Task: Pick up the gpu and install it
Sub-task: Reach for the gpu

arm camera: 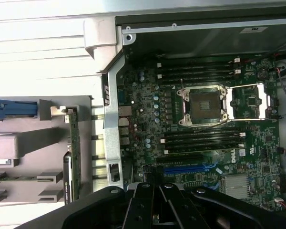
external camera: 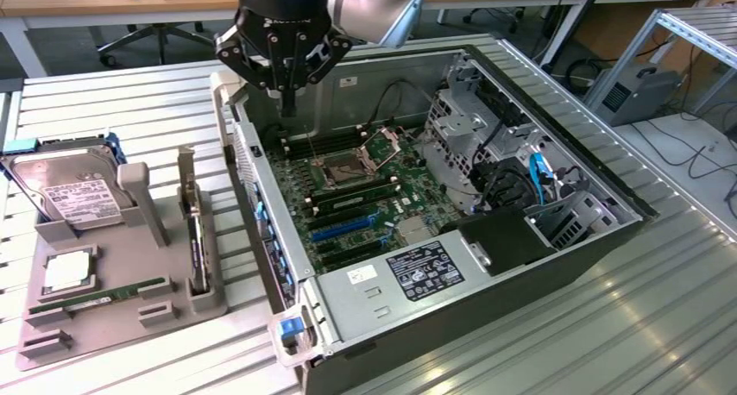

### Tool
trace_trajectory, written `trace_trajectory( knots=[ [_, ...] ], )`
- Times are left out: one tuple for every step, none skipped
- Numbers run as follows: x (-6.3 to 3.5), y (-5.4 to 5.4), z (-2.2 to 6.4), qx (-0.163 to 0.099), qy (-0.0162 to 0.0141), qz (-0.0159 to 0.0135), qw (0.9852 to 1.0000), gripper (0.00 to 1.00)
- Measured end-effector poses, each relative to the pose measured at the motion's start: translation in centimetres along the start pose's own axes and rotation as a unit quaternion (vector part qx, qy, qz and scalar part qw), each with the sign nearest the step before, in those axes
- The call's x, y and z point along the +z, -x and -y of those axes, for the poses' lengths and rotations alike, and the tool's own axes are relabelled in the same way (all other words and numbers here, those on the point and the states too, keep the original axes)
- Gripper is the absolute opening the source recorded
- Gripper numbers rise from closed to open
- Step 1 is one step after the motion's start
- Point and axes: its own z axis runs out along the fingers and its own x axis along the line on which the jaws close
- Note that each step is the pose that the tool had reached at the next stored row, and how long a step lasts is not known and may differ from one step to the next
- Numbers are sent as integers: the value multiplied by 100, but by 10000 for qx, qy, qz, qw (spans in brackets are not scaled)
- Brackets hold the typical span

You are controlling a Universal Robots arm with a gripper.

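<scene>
The gpu (external camera: 197, 240) stands on its edge in a slot of the grey holder tray (external camera: 116, 326) at the exterior view's left, beside the open computer case (external camera: 461, 266). The wrist view has it as a thin green strip (arm camera: 75, 143) with a black block lower down. My gripper (external camera: 288, 109) hangs over the far end of the case, above the motherboard (external camera: 357, 197), well away from the gpu. Its fingers (arm camera: 144, 200) are shut together with nothing between them. A blue expansion slot (arm camera: 190, 168) lies on the board close to the fingertips.
The tray also carries a silver hard drive (external camera: 69, 201), a processor chip (external camera: 67, 270) and a narrow RAM stick (external camera: 98, 296). An open CPU socket (arm camera: 205, 106), drive cages (external camera: 461, 128) and the power supply (external camera: 426, 270) sit in the case. The case's rear wall (external camera: 259, 231) stands between tray and board.
</scene>
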Motion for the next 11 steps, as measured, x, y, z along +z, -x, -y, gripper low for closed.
trace_trajectory(
  knots=[
    [0,-2,0,0,0,0,10000,11],
    [0,-5,0,0,0,0,10000,11],
    [-1,-9,0,0,0,-1,10000,11],
    [-1,-12,1,0,0,0,10000,11],
    [-1,-15,1,0,0,0,10000,11],
    [-1,-18,1,0,0,0,10000,11],
    [-1,-21,1,0,-1,0,10000,11],
    [-1,-24,2,0,-1,0,10000,11],
    [-1,-27,2,0,0,0,10000,11],
    [-1,-29,2,0,0,0,10000,11],
    [-1,-31,2,0,0,0,10000,11]
  ],
)
